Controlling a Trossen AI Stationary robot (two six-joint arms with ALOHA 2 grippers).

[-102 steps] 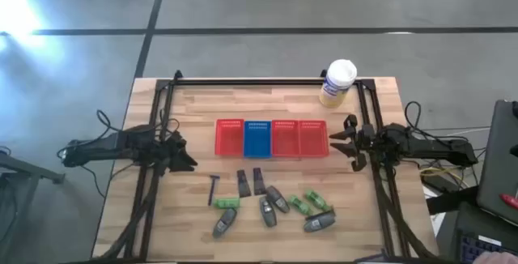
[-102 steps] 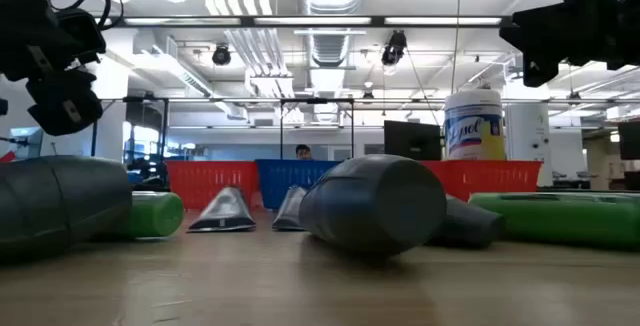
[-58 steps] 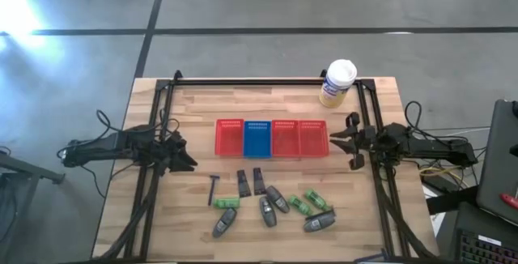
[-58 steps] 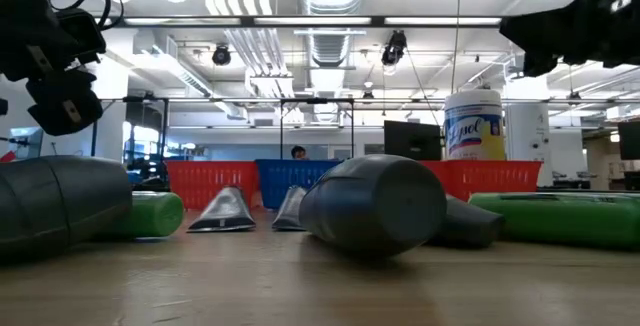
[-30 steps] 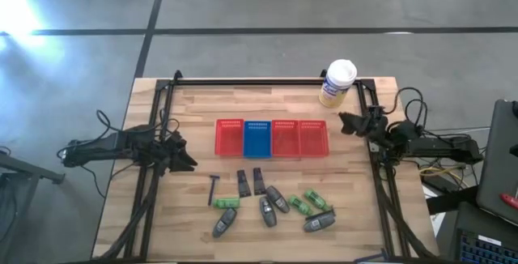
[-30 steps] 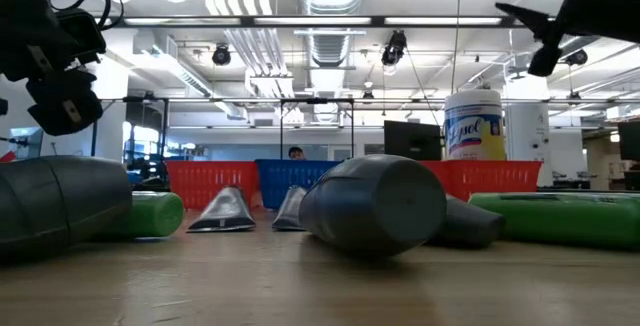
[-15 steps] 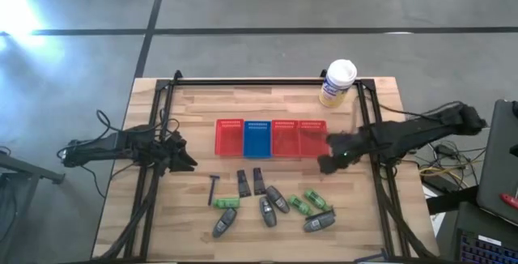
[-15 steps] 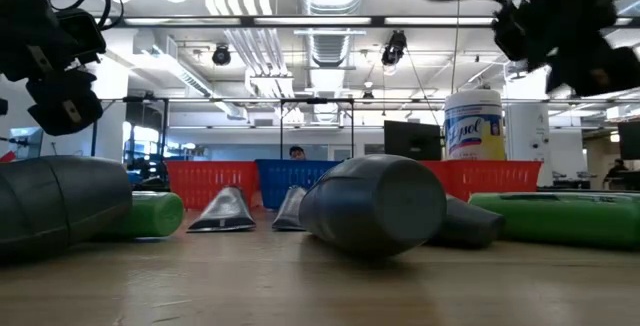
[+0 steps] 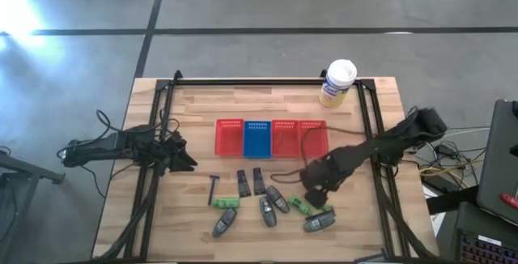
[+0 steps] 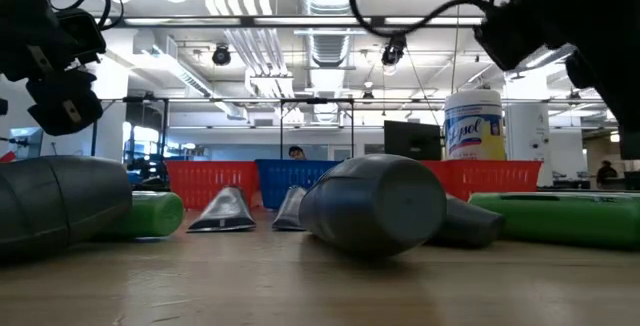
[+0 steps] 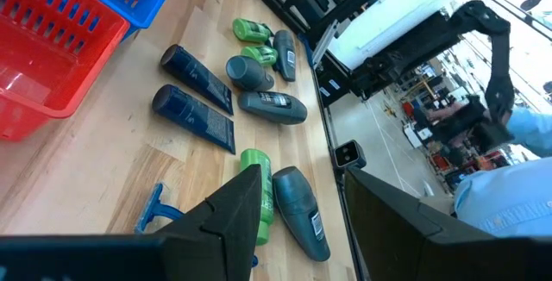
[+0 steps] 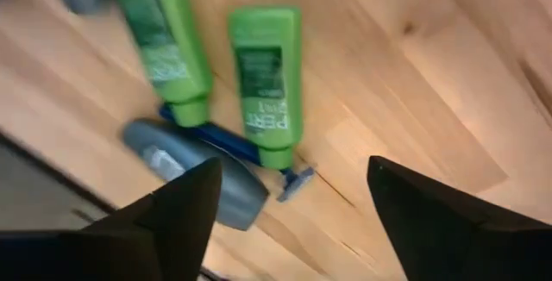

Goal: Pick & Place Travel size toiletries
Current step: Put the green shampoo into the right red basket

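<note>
The toiletries lie in a loose group on the near half of the table: a dark-handled razor (image 9: 214,188), two dark flat wedges (image 9: 243,183), grey rounded tubes (image 9: 267,211) and green packets (image 9: 226,204). My right gripper (image 9: 312,195) reaches in from the right, is open and hovers over two green packets (image 12: 263,83), a grey tube (image 12: 198,173) and a blue razor (image 12: 233,147); it touches none. My left gripper (image 9: 183,157) waits open near the left edge; its wrist view shows the wedges (image 11: 195,70) and a grey tube (image 11: 302,214).
A row of mesh baskets, red (image 9: 229,137), blue (image 9: 257,137) and two red (image 9: 299,138), stands mid-table beyond the items. A white-capped yellowish canister (image 9: 337,82) stands at the far right corner. Dark frame rails run along both table sides. Bare wood lies left of the razor.
My right arm has swung from the table's right edge toward the middle and the near edge, passing over the right red basket, and tipped downward over the green packets. The toiletries and my left arm have stayed still.
</note>
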